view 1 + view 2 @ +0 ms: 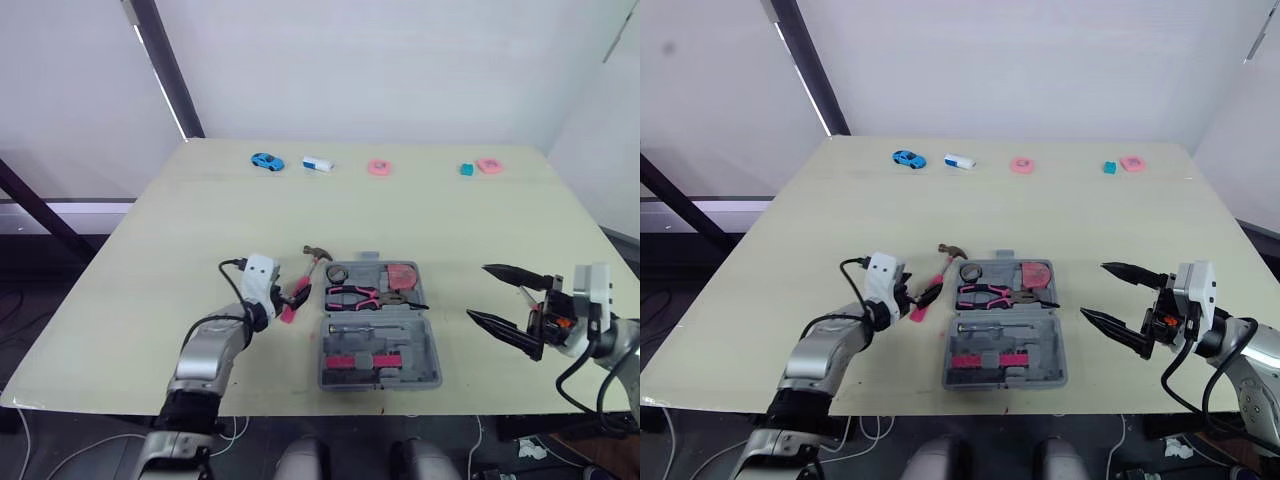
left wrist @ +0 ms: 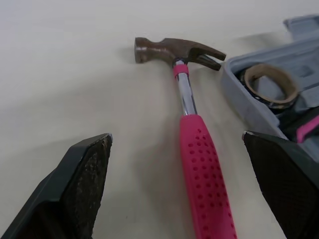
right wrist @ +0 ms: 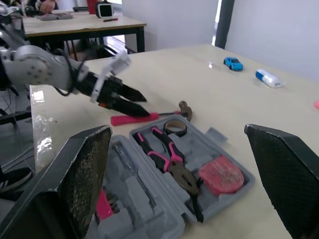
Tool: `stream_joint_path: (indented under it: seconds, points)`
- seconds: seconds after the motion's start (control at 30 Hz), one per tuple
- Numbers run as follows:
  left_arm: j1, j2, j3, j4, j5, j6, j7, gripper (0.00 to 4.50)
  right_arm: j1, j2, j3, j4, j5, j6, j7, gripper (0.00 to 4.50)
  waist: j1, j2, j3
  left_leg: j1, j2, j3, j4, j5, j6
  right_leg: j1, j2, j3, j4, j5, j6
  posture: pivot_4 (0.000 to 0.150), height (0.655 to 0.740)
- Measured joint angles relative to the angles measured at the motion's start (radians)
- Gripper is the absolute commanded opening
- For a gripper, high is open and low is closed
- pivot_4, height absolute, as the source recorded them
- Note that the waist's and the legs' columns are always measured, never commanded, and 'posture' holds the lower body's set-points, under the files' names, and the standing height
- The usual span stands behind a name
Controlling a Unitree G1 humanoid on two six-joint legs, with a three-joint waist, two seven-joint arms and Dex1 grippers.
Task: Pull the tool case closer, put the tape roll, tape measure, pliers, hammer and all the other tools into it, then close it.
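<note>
A pale cream table [image 1: 150, 260] is taking up most of the head view, lying under soft, even light. White walls [image 1: 400, 60] are closing it in at twelve and three o'clock. At eleven o'clock a dark slanted pole [image 1: 172, 75] is rising, a bright strip running along it. At nine o'clock dark floor [image 1: 25, 300] is showing, cables trailing over it. In the right wrist view a second table [image 3: 84, 22] on dark legs is standing beside a white wall.

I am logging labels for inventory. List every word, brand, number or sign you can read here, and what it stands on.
None can be read.
No legible print shows on the tool case, hammer, pliers or tape measure.
The far white-and-blue object is too small to tell.
</note>
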Motion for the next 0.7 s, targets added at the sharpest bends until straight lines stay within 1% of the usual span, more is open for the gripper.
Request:
stream_joint_path:
  seconds: [0.03, 0.1, 0.2, 0.27, 0.5, 0.57, 0.6, 0.63, 0.7]
  points:
    - [-0.037, -0.009, -0.001, 0.044, 0.014, -0.004, 0.007, 4.46, -0.001, 0.000, 0.006, -0.001, 0.000, 0.005, 0.000, 4.50, 0.000, 0.000, 0.000, 0.000, 0.000, 0.000, 0.000, 0.000, 0.000, 0.000, 0.000, 0.000, 0.000, 0.000, 0.000, 0.150, 0.7395]
    - [-0.062, -0.020, -0.003, 0.073, 0.020, -0.011, 0.013, 4.46, -0.001, 0.000, 0.015, -0.001, 0.000, 0.008, 0.000, 4.50, -0.001, 0.000, 0.000, 0.000, 0.000, 0.000, 0.000, 0.000, 0.000, 0.000, 0.000, 0.001, 0.000, 0.000, 0.000, 0.150, 0.7395]
    - [-0.127, -0.048, -0.024, 0.185, 0.052, -0.027, 0.018, 4.46, -0.002, 0.000, 0.017, -0.001, -0.001, 0.009, 0.000, 4.50, -0.002, 0.000, 0.000, -0.001, -0.001, 0.000, 0.000, 0.000, 0.000, 0.000, 0.000, 0.001, -0.001, 0.001, 0.001, 0.150, 0.7395]
    - [-0.139, -0.051, -0.025, 0.212, 0.057, -0.038, 0.018, 4.46, 0.000, 0.000, 0.017, -0.001, -0.002, 0.009, 0.000, 4.50, -0.003, -0.001, 0.000, -0.001, -0.001, 0.000, 0.000, 0.000, 0.000, 0.000, 0.000, 0.001, 0.000, 0.001, 0.001, 0.150, 0.7395]
    - [-0.286, -0.073, -0.035, 0.438, 0.109, -0.105, 0.013, 4.46, -0.014, 0.000, 0.024, -0.001, -0.003, 0.009, -0.005, 4.50, 0.001, -0.001, 0.000, -0.001, -0.001, -0.002, 0.005, 0.000, 0.000, 0.002, 0.000, -0.002, 0.001, 0.000, 0.000, 0.150, 0.7395]
    - [-0.317, -0.076, -0.034, 0.495, 0.123, -0.127, 0.015, 3.95, -0.017, 0.000, 0.026, -0.002, -0.003, 0.011, -0.009, 4.50, 0.001, -0.001, 0.000, -0.002, -0.001, -0.002, 0.007, 0.000, 0.000, 0.003, 0.000, -0.001, 0.001, 0.000, 0.000, 0.150, 0.7395]
    - [-0.325, -0.076, -0.033, 0.510, 0.126, -0.134, 0.016, 3.55, -0.018, 0.001, 0.026, -0.003, -0.003, 0.012, -0.010, 4.50, 0.000, -0.001, 0.000, -0.002, -0.001, -0.002, 0.007, 0.000, 0.000, 0.003, 0.000, -0.002, 0.001, 0.000, 0.001, 0.150, 0.7395]
    - [-0.327, -0.076, -0.032, 0.515, 0.127, -0.136, 0.017, 3.29, -0.018, 0.001, 0.027, -0.004, -0.003, 0.012, -0.011, 4.50, 0.000, -0.001, 0.000, -0.002, -0.001, -0.002, 0.008, 0.000, 0.000, 0.003, 0.000, -0.002, 0.001, 0.000, 0.001, 0.150, 0.7395]
    - [-0.342, -0.077, -0.028, 0.548, 0.133, -0.153, 0.019, 2.46, -0.022, 0.001, 0.028, -0.009, -0.002, 0.015, -0.014, 4.50, 0.001, -0.001, 0.000, -0.002, -0.001, -0.002, 0.008, 0.000, 0.000, 0.003, 0.000, -0.002, 0.001, 0.001, 0.001, 0.150, 0.7395]
